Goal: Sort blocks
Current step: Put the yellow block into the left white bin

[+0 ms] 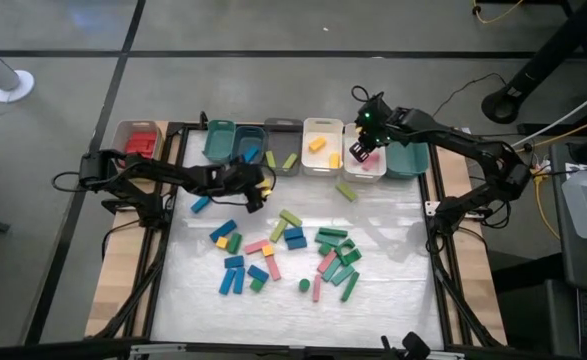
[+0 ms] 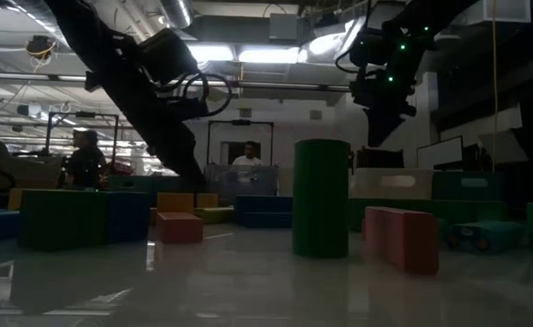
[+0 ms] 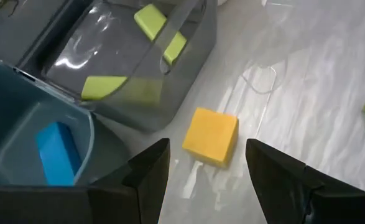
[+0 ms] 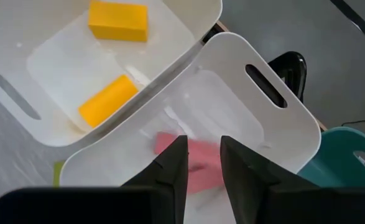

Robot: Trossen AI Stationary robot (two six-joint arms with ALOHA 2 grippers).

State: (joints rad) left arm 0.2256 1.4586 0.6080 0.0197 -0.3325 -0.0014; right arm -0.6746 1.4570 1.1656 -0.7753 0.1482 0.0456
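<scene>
A yellow cube (image 3: 211, 135) sits on the table just in front of the grey bin (image 3: 138, 56). My left gripper (image 3: 207, 146) is open, with one finger on each side of the cube and clear of it; in the high view this gripper (image 1: 257, 190) is between the block pile and the bins. My right gripper (image 4: 203, 142) hangs over a white bin (image 4: 257, 124) with a narrow gap between its fingers. A pink block (image 4: 191, 163) lies on that bin's floor below them. Many more blocks (image 1: 293, 255) lie scattered mid-table.
A row of bins lines the far edge: one with red blocks (image 1: 138, 140), a teal one (image 1: 220, 140), a white one with yellow blocks (image 4: 117, 59) and a teal one (image 1: 408, 158) at the right. A lime block (image 1: 345, 190) and a blue block (image 1: 200, 204) lie apart.
</scene>
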